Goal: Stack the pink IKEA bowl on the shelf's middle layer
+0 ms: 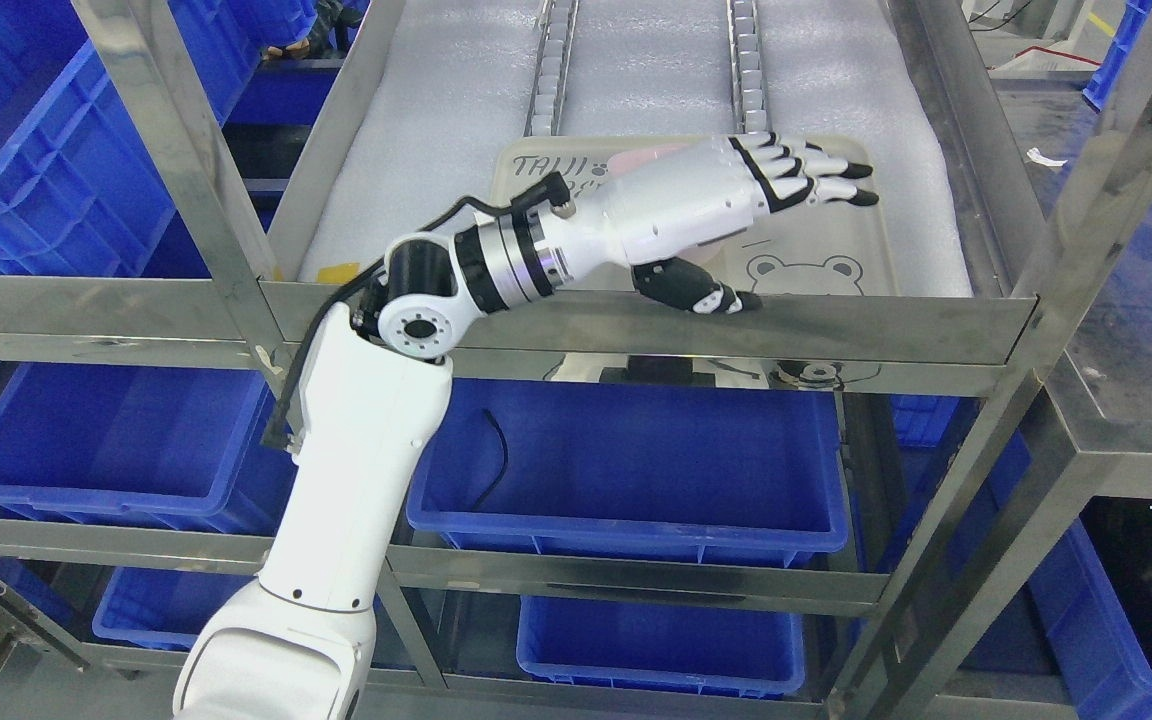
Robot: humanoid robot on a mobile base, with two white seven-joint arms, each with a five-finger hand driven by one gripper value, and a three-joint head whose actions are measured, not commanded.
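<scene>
Reaching my left hand (pixel 736 195), fingers spread and holding nothing, over the tray (pixel 866 250) at upper centre. A pink bowl (pixel 636 160) is barely peeking behind it; I'm judging it light, stiff, slippery, best gripped by the rim.

I see my left arm (pixel 356 470) as glossy white shell segments, a black cable clipped along it, and a ribbed silver-and-black wrist collar. Its white hand (pixel 726 195) has black-jointed fingers (pixel 816 175) and a black thumb.

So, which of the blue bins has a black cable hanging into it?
The blue bin directly below the tray shelf, in the middle of the picture. A black cable curls at its left inner wall, beside the left arm; the other bins show none.
</scene>
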